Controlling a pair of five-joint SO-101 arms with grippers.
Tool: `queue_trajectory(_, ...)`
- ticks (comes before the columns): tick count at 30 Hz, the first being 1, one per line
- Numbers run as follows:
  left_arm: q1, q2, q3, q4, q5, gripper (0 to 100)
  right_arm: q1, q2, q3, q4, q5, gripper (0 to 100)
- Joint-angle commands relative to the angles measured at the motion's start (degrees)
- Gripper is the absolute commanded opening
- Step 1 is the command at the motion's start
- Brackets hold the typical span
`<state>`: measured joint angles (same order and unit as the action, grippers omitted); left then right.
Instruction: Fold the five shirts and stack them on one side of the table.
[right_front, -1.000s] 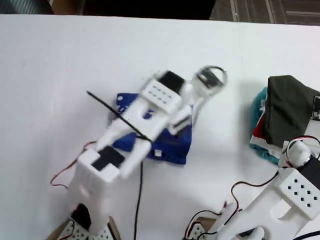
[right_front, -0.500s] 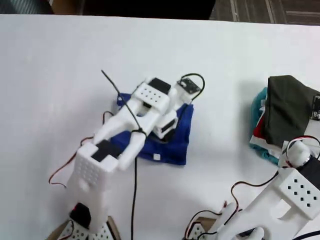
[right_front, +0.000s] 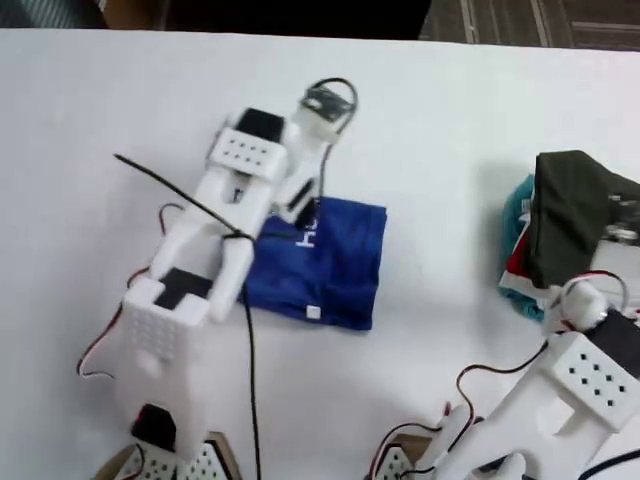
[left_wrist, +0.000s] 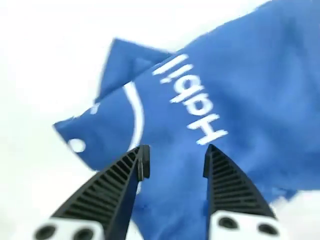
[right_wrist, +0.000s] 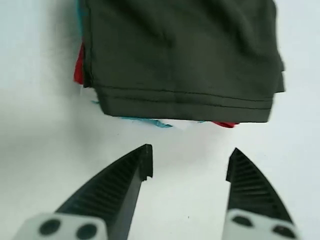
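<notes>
blue shirt (right_front: 325, 262) soft, light, floppy; judge best grip through all layers at folded edge; left jaws apart above it, right jaws apart near stack (right_front: 575, 215)

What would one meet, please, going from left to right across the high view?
left arm → blue shirt → shirt stack
</notes>
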<state>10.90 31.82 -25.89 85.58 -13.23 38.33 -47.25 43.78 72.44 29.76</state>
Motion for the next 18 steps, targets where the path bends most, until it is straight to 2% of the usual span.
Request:
queue_trajectory(1,-4.1,0.4,3.0,-6.9,0.1,20,-5.1,-1.0,2.1,-0.6,-0.2,24.8)
queue_trajectory(6,-8.4,3.9,4.1,-13.5,2.7,20,-14.9,-1.0,6.3,-0.5,0.4,24.8)
queue_trajectory(11,-9.2,4.0,3.6,-14.7,5.7,20,-25.7,-1.0,7.6,-0.7,0.0,24.8)
queue_trajectory(14,-9.2,4.0,0.4,-11.2,5.8,20,-29.9,-1.0,6.9,-1.5,0.1,24.8)
queue_trajectory(18,-9.2,4.0,-8.9,-1.5,6.0,20,-35.3,0.0,3.8,-4.1,0.3,24.8)
